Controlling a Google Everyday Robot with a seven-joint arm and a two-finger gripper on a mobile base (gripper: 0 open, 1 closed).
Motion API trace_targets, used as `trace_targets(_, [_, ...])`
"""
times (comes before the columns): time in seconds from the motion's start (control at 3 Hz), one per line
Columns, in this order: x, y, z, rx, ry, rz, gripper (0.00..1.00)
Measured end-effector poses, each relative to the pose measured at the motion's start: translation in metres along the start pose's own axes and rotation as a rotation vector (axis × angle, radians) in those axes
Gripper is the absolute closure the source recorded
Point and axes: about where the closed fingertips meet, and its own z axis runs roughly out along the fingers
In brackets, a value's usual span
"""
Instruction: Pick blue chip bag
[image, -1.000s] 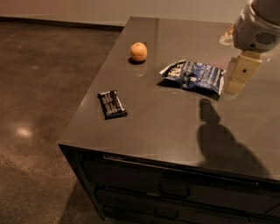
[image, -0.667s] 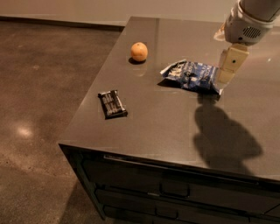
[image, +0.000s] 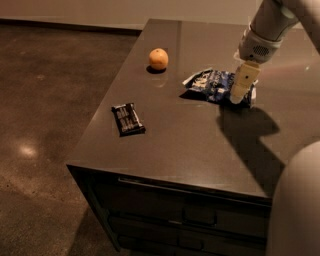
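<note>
Blue chip bag (image: 212, 84) lies crumpled on the dark table (image: 200, 145), toward the far right of its top. My gripper (image: 236, 97) hangs tip-down at the bag's right end, perhaps touching it. The gripper is open, but from this angle I cannot tell whether it has hold of anything. An orange (image: 158, 58) sits well apart to the bag's left. A flat black packet (image: 127, 119) lies nearer the table's front left edge.
</note>
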Motion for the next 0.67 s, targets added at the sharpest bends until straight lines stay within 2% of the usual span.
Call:
trace_targets(0.33, [-0.003,-0.009,0.031,-0.041,0.014,0.021,0.00])
trace_targets(0.67, [-0.004,-0.015,0.048,-0.065,0.050,0.038,0.18])
